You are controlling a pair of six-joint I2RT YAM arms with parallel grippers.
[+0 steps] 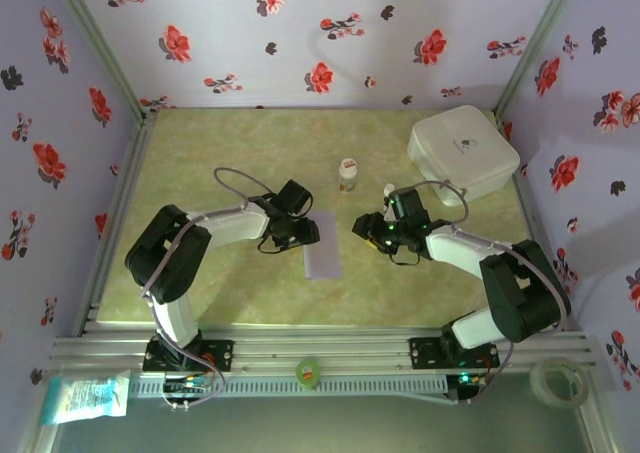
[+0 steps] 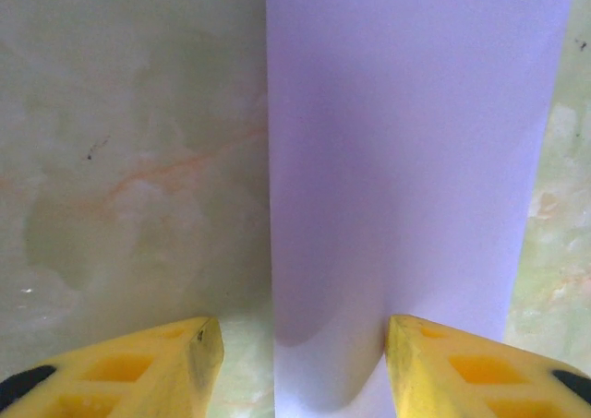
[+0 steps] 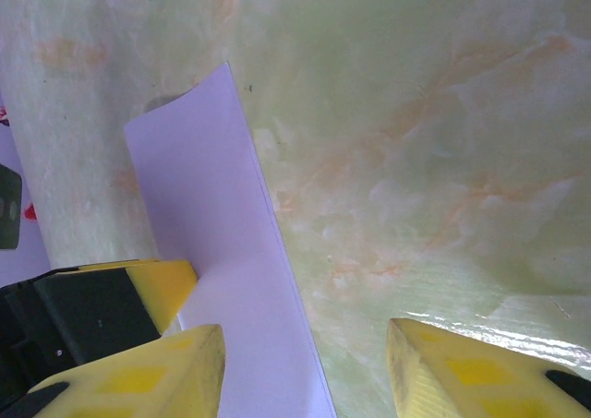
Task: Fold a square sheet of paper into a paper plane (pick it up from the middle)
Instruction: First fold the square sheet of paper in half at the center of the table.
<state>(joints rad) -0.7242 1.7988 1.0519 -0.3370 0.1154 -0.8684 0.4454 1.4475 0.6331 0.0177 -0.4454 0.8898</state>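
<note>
The square sheet of paper (image 1: 323, 245) lies flat on the green table as a narrow pale lilac rectangle, apparently folded in half, between the two arms. My left gripper (image 1: 306, 235) is low at its left long edge. In the left wrist view the paper (image 2: 406, 160) runs away from my left gripper (image 2: 305, 344), which is open; the paper's edge lies between the yellow fingers (image 2: 175, 367) and one finger is over the sheet. My right gripper (image 1: 362, 227) is open just right of the paper. In the right wrist view my right gripper (image 3: 305, 363) straddles the paper's (image 3: 208, 224) right edge.
A white rounded box (image 1: 463, 151) stands at the back right. Two small white bottles (image 1: 347, 173) (image 1: 390, 190) stand behind the paper. A green tape roll (image 1: 308, 371) and a clear roll (image 1: 557, 381) sit on the front rail. Floral walls enclose the table (image 1: 200, 153).
</note>
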